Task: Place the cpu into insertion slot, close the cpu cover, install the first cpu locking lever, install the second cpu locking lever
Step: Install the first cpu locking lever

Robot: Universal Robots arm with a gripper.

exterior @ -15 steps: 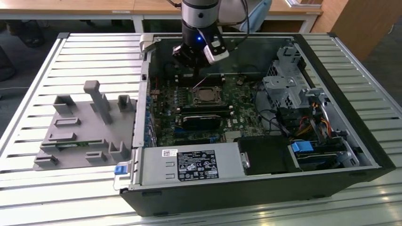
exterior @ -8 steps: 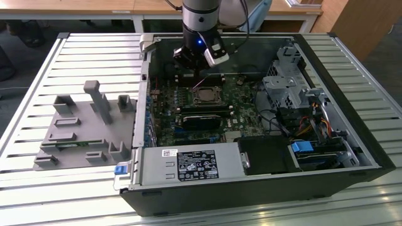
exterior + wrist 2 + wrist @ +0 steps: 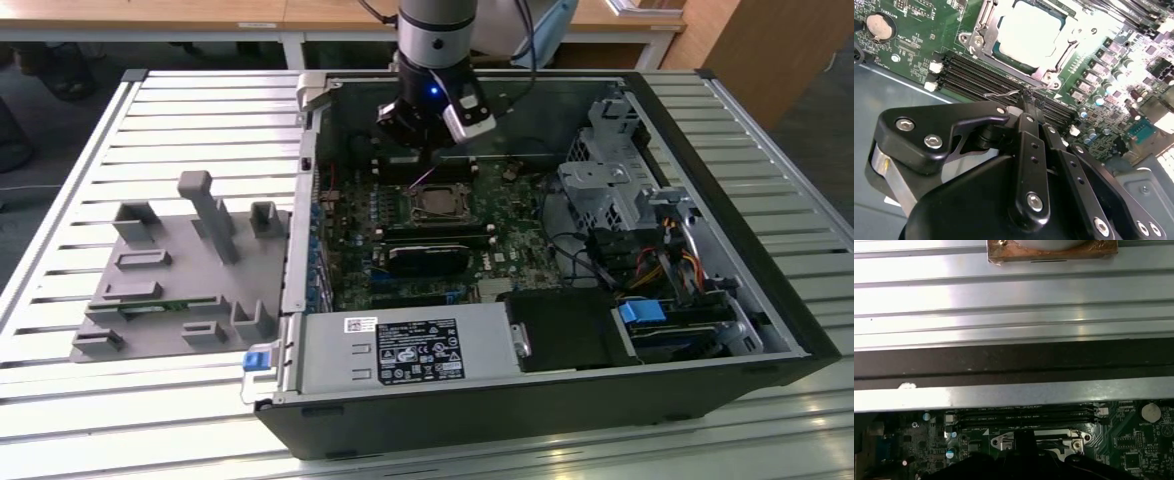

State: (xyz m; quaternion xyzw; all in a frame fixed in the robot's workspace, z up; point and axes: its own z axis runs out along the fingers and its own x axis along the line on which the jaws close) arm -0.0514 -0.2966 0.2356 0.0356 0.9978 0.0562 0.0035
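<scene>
In the ext. view, starting at its left: a gray fixture tray (image 3: 174,280) w/ upright posts sits on the slatted metal table (image 3: 80,420), just beside the open PC case (image 3: 534,410). A blue tab (image 3: 258,360) sticks out at the case's near corner, next to the silver power supply (image 3: 400,352).

Further right is the green motherboard (image 3: 521,215). I hang over its far part, arm coming straight down, my gripper (image 3: 427,158) just above the board and a little beyond the socket.

The cpu (image 3: 438,205) lies flat in the insertion slot (image 3: 458,212), mid-board. In the second wrist view its pale metal top (image 3: 1031,32) shows through the window of the cpu cover (image 3: 983,37), and the cover is down flat around it.

Between that socket and me run the long black memory slots (image 3: 979,75). A coin cell (image 3: 879,26) sits at a far corner of the board.

My gripper (image 3: 1029,104) in that view has its fingers drawn together to a point, no gap btwn them. The tip is right at a thin wire locking lever (image 3: 1004,95), which crosses just over the memory slots. I can't tell whether the wire is pinched or only touching the tip.

At the ext. view's right are a metal drive cage (image 3: 607,190), a cable bundle (image 3: 661,265) and a blue clip (image 3: 643,312) near the front.
</scene>
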